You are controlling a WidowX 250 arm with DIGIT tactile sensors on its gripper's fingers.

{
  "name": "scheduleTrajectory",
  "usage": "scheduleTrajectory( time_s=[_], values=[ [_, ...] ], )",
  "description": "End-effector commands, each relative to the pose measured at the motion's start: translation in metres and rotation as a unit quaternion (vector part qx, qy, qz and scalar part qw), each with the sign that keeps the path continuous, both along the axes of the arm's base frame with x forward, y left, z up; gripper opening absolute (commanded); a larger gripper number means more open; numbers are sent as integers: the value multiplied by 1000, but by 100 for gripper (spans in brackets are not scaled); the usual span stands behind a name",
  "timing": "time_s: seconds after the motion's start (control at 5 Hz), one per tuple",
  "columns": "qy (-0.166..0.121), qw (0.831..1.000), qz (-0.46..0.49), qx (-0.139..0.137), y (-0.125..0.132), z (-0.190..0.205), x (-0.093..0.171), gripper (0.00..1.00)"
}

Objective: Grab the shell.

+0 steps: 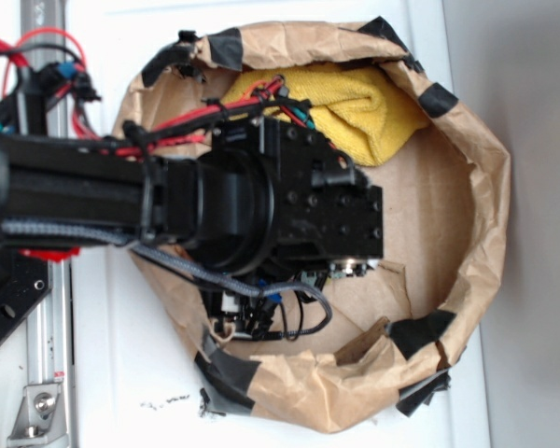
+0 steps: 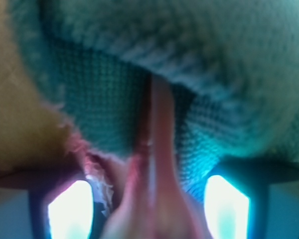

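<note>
Shell [image 2: 157, 164] blurred between jaws, seemingly unclamped, against teal cloth [image 2: 139, 64]

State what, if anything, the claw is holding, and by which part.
Nothing, apparently. The claw is open; the shell lies between its fingers, touching neither, against the cloth.

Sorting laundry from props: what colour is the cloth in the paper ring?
Yellow: the cloth shows best in the exterior view.
</note>
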State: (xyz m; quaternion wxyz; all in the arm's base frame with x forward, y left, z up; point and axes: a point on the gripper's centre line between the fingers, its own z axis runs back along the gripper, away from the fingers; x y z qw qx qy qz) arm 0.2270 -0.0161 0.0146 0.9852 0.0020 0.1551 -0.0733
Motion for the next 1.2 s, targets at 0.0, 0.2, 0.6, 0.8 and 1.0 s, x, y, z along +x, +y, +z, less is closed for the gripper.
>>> scheduleTrajectory(
  time_s=[0.0,0.2,0.6,0.8,1.0],
  values=[
    [-20,999,-42,4,-12,6,-7,0],
    [-38,997,-57,39,-9,23,-4,0],
    [-117,989,15,88,6,104,15,0],
    [-206,973,86,61,13,155,23,0],
    [-251,960,103,72,7,165,27,0]
  ],
)
